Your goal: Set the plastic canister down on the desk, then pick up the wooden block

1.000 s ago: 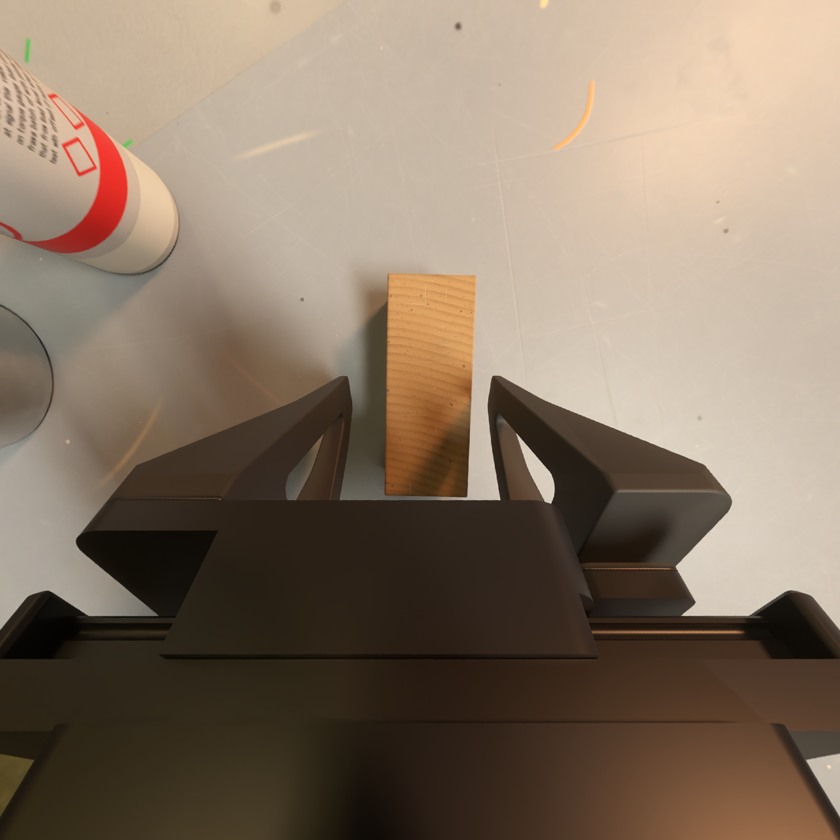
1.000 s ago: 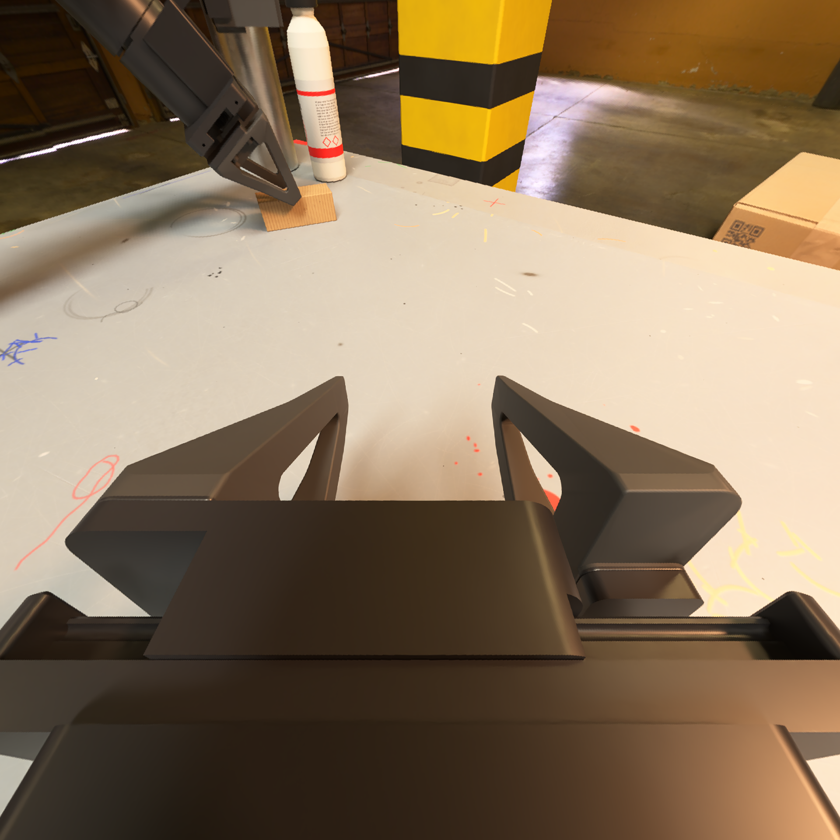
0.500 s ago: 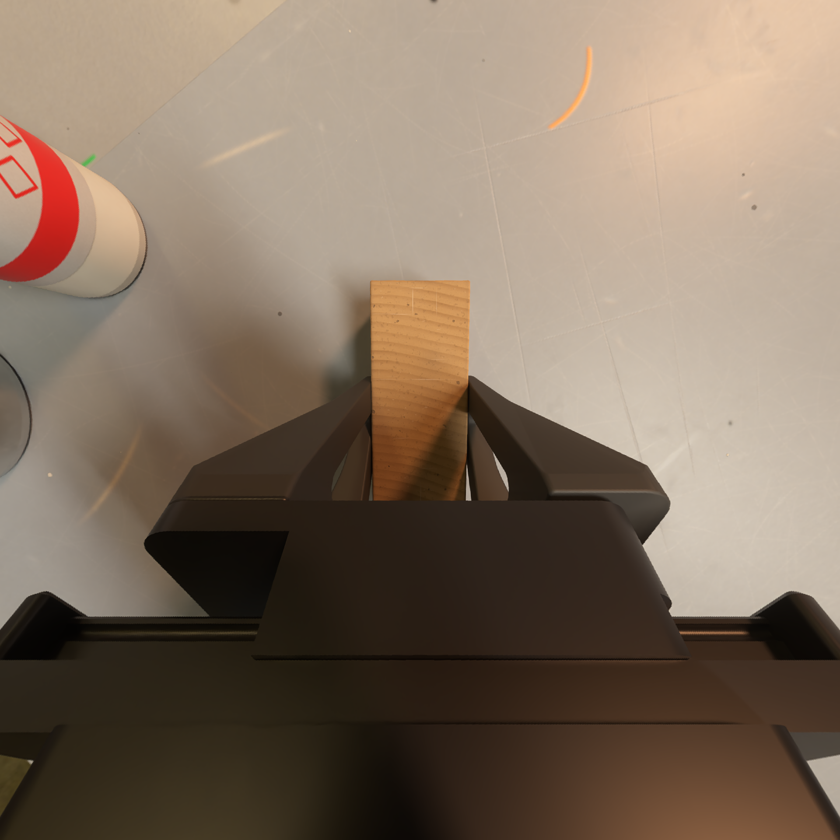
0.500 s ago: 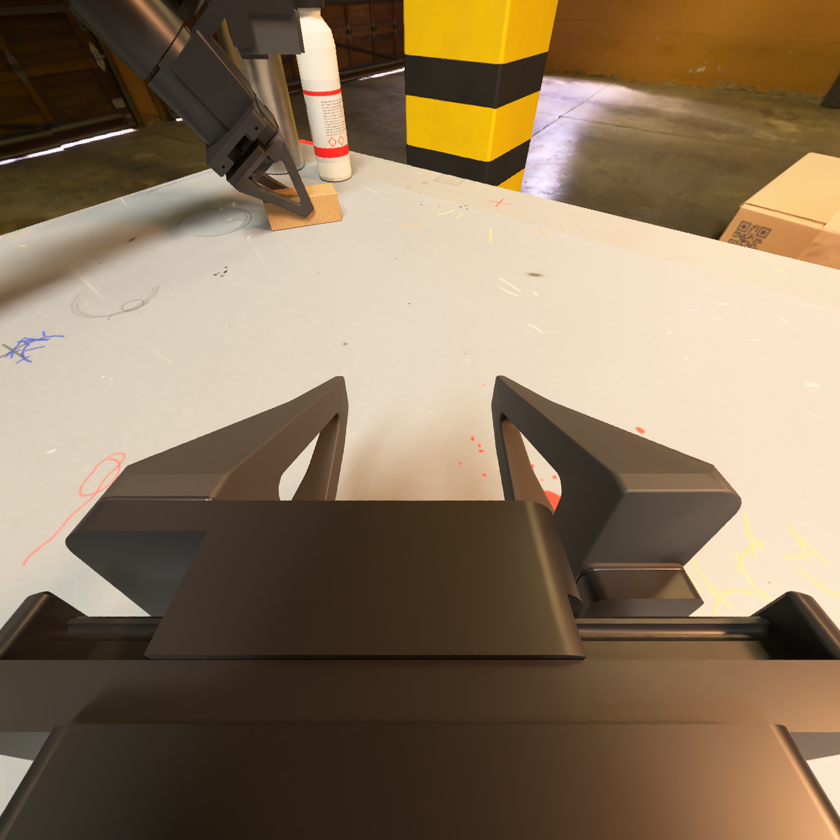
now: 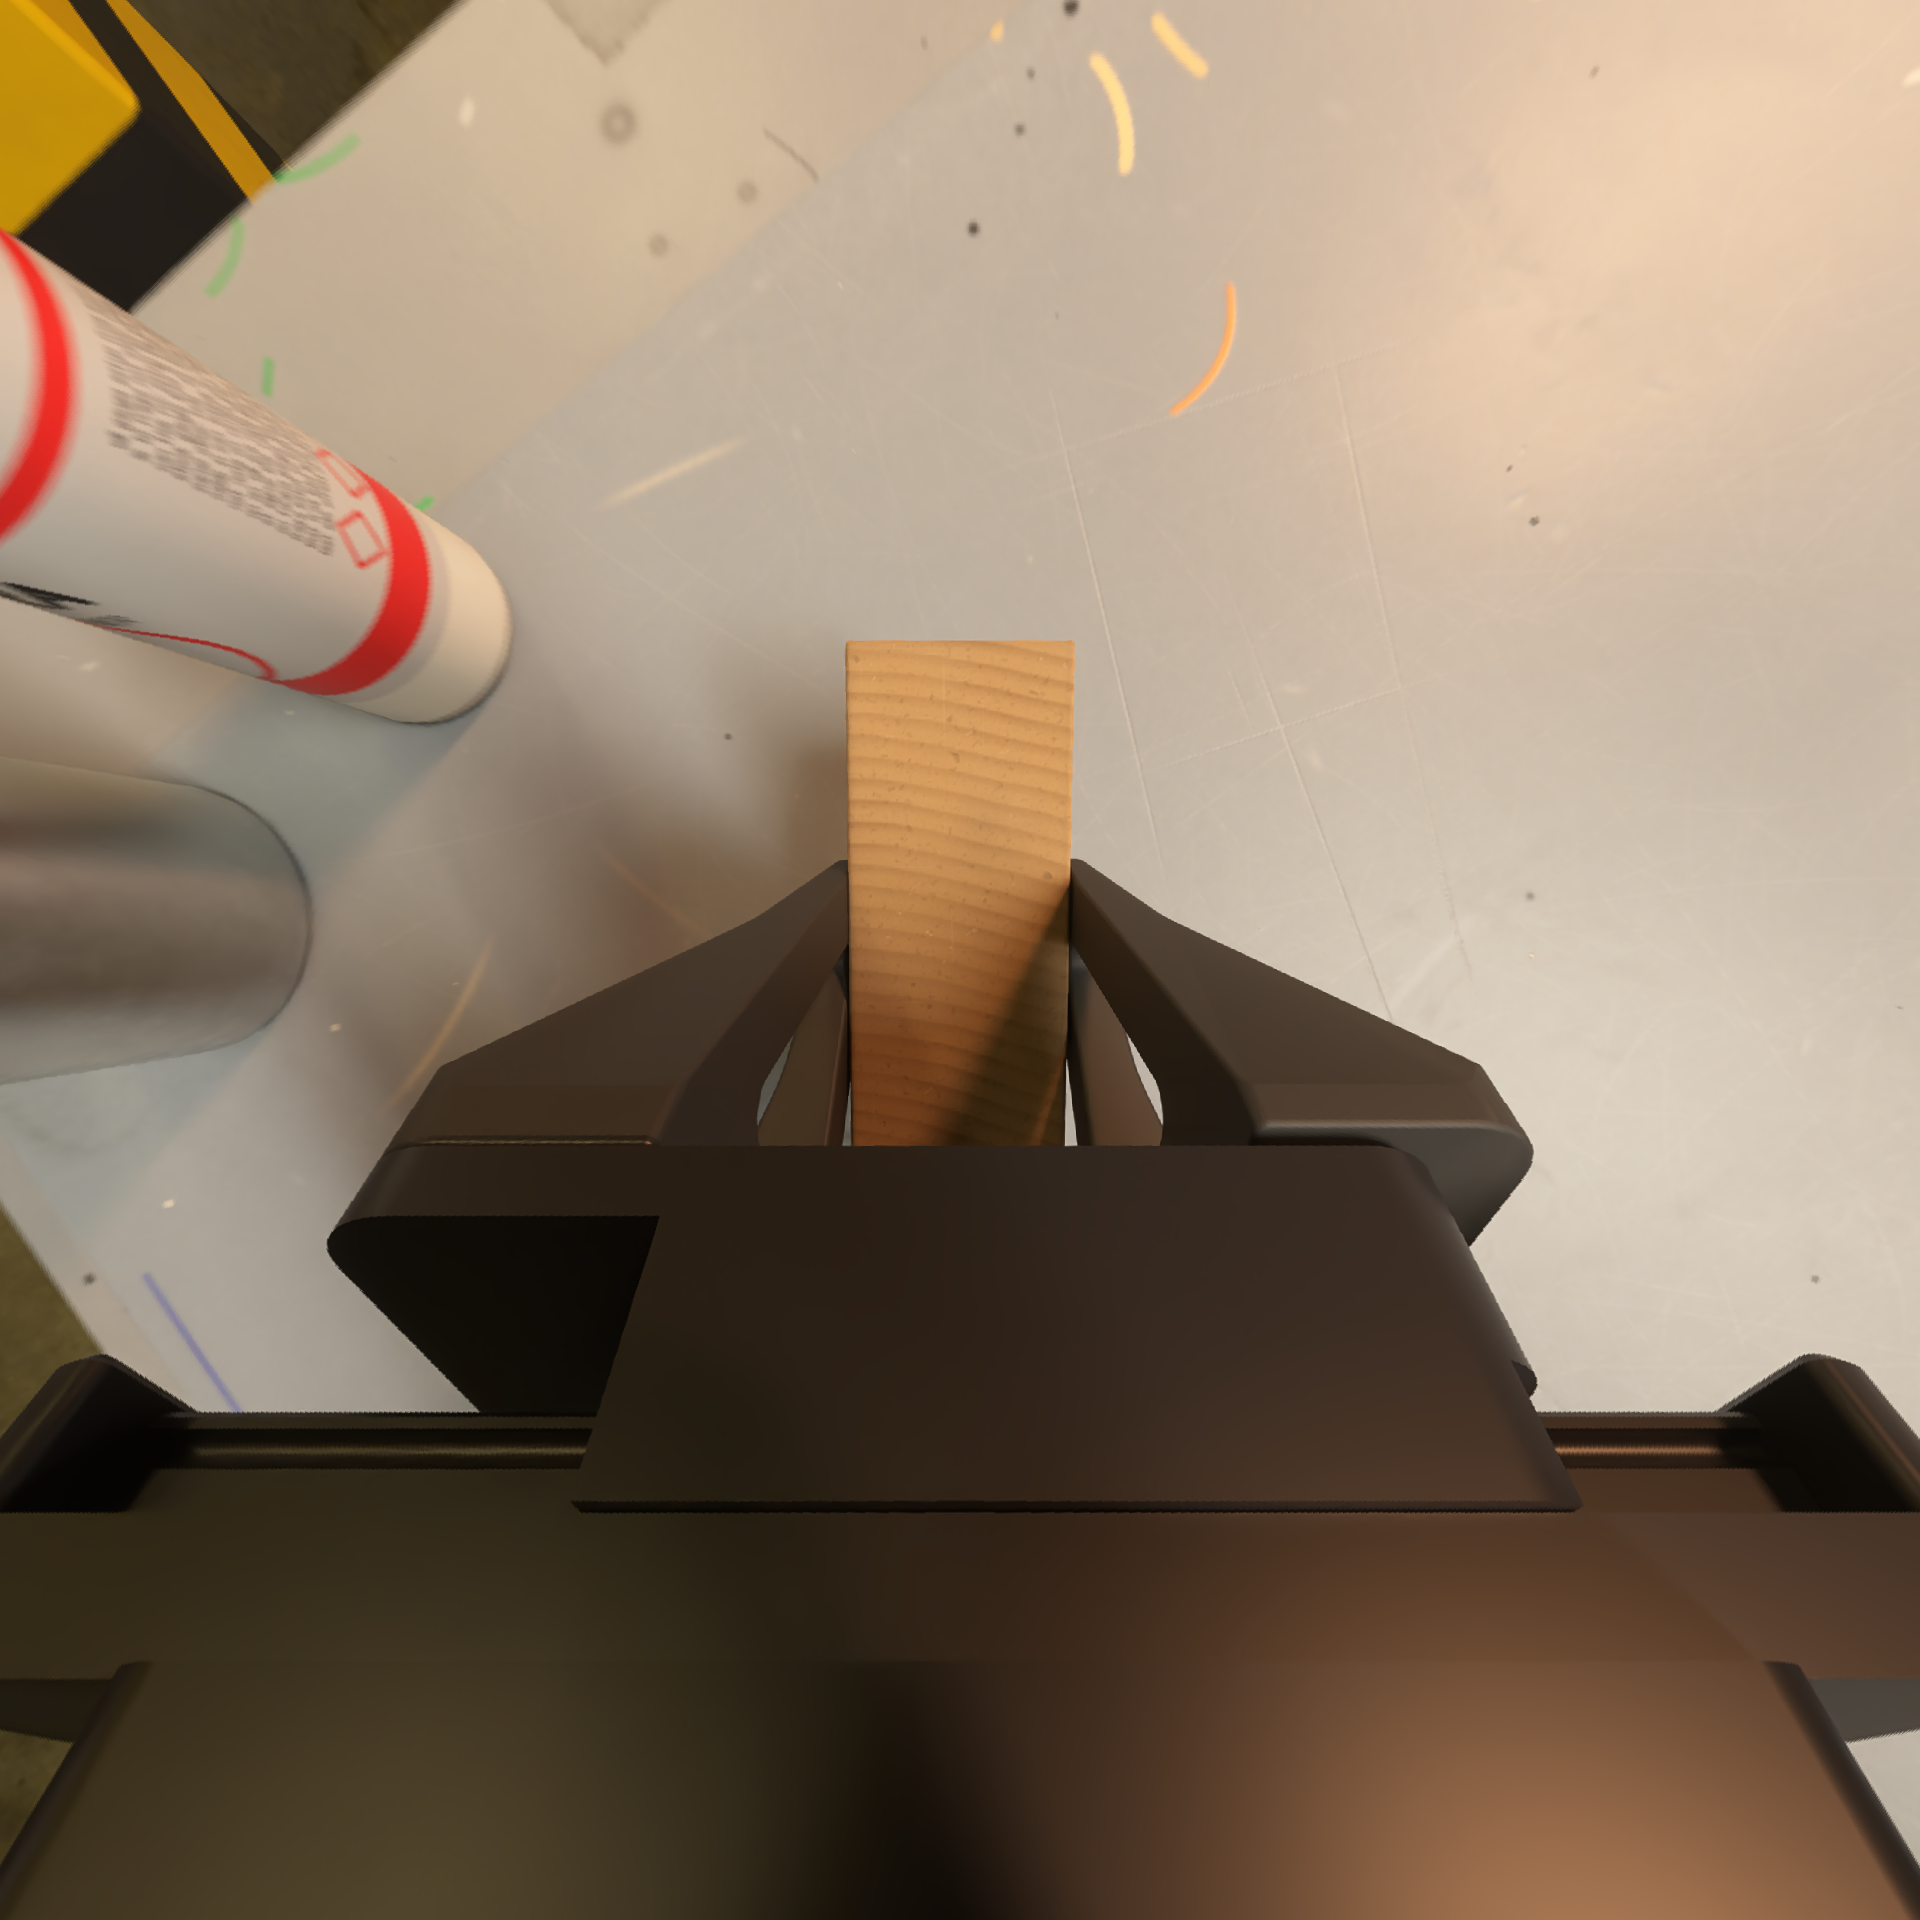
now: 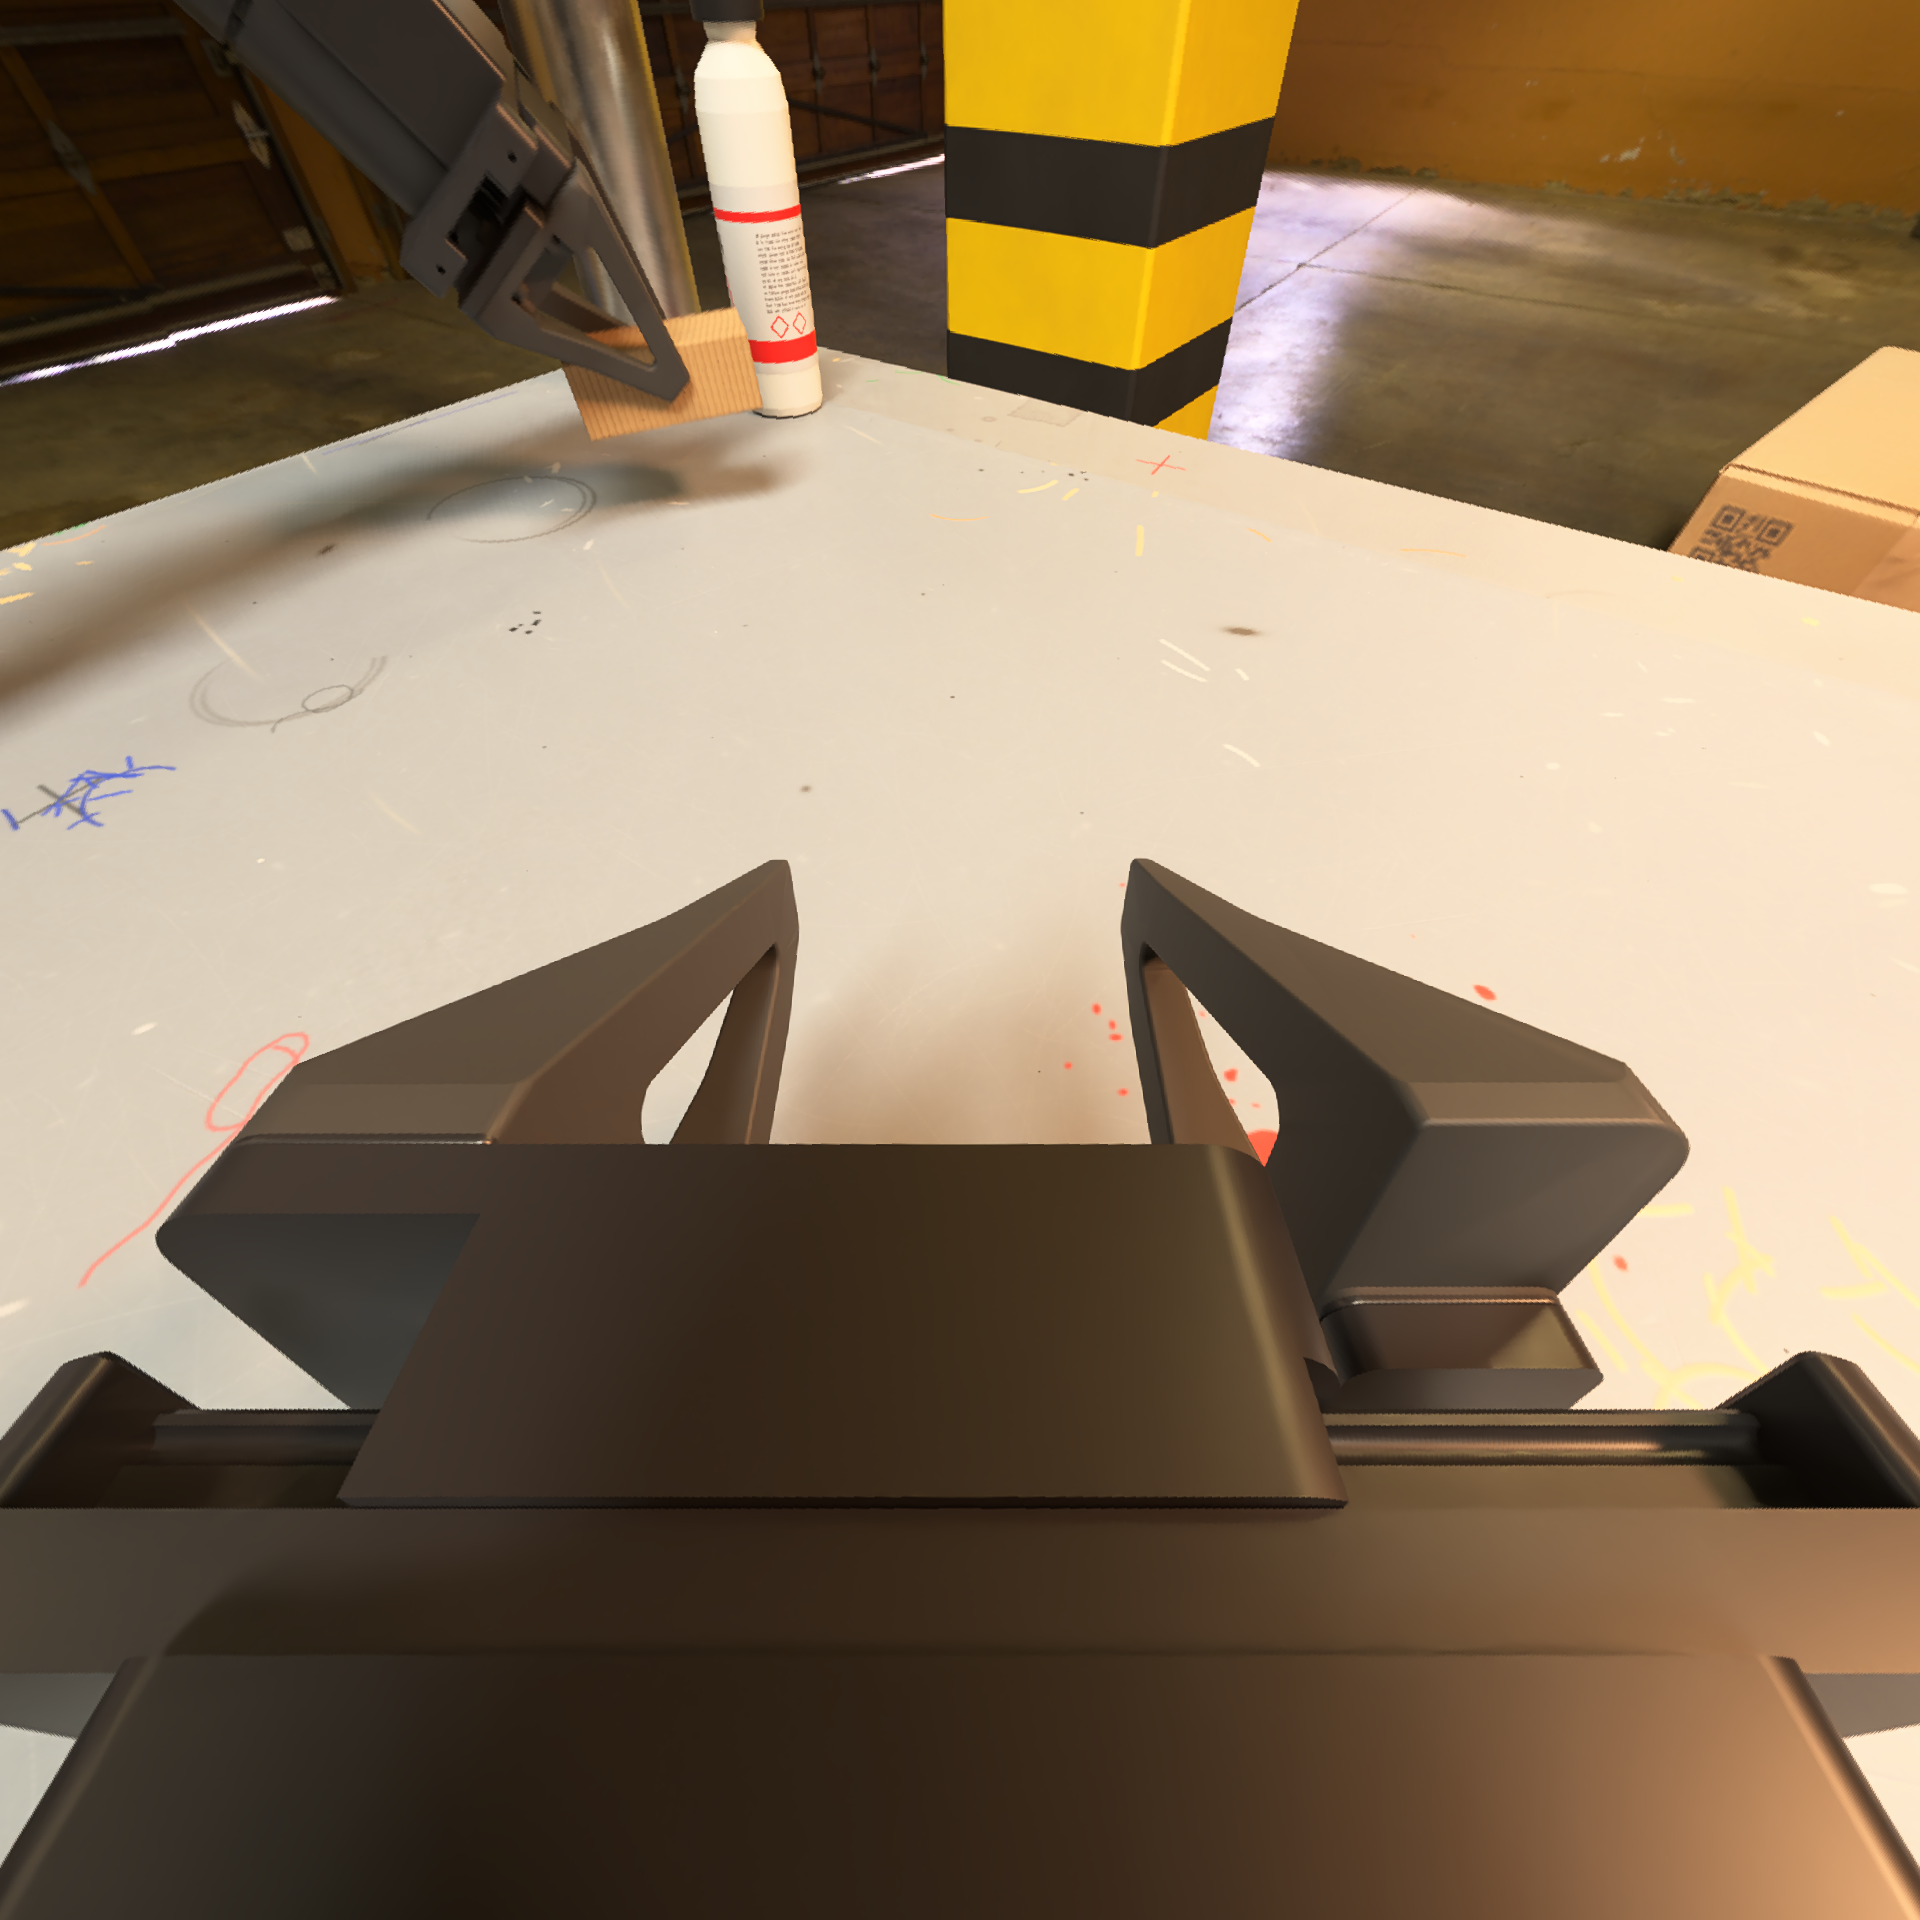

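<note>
My left gripper (image 5: 958,883) is shut on the wooden block (image 5: 958,790), a light tan block with curved grain, and holds it above the desk. In the right wrist view the block (image 6: 717,358) hangs off the desk surface in the left gripper (image 6: 655,379), with its shadow below. The plastic canister (image 5: 229,520), white with red bands and a printed label, stands upright on the desk at the far left, and it shows beside the block in the right wrist view (image 6: 764,239). My right gripper (image 6: 958,873) is open and empty over the desk's near part.
A grey metal post (image 5: 135,914) stands next to the canister, and it shows in the right wrist view (image 6: 613,156). A yellow and black pillar (image 6: 1101,197) rises behind the desk's far edge. A cardboard box (image 6: 1829,488) sits past the right edge. The desk (image 6: 1039,675) bears scribbles.
My left gripper closed on the wooden block and has lifted it off the desk; the canister and post now appear farther below. The right gripper stayed open and barely moved.
</note>
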Controlling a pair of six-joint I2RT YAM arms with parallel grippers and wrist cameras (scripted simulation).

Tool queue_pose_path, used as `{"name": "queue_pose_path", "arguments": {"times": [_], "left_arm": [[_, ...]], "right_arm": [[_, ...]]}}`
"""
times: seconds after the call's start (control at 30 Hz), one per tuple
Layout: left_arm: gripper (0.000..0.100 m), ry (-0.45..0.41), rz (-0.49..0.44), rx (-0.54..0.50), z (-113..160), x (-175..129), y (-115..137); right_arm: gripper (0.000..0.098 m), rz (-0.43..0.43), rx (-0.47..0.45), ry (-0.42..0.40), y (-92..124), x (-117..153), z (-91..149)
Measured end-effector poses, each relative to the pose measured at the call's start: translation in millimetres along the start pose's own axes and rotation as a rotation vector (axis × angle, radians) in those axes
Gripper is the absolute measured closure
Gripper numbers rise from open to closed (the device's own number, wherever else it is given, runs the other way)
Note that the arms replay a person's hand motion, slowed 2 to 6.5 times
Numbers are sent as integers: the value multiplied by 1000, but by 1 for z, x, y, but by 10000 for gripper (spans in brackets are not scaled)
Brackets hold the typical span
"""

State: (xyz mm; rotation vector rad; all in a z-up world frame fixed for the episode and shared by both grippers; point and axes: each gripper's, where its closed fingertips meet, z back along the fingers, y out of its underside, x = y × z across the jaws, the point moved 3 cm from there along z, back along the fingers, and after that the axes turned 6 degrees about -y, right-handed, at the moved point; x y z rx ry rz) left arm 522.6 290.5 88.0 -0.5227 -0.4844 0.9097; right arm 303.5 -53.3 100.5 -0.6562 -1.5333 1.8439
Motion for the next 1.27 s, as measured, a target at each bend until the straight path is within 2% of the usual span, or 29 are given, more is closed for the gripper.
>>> {"name": "queue_pose_path", "arguments": {"times": [0.2, 0.33, 0.57, 0.77, 0.93, 1.27], "left_arm": [[683, -12, -14, -87, 37, 2, -14], [683, 17, -66, -152, 67, -7, -26], [683, 60, -198, -224, 116, -39, -35], [683, 76, -321, -247, 141, -78, -37], [683, 64, -458, -200, 146, -105, -32], [683, 12, -713, 41, 136, -137, -12]], "right_arm": [[450, -4, -3, -3, -1, 0, 0], [450, -5, -10, -2, -3, 0, 0], [451, -4, -23, 4, -7, -1, 1], [451, -2, -33, 20, -10, -4, 4], [452, -8, -41, 31, -11, -7, 7], [445, -61, -34, 39, -10, -15, 9]]}}
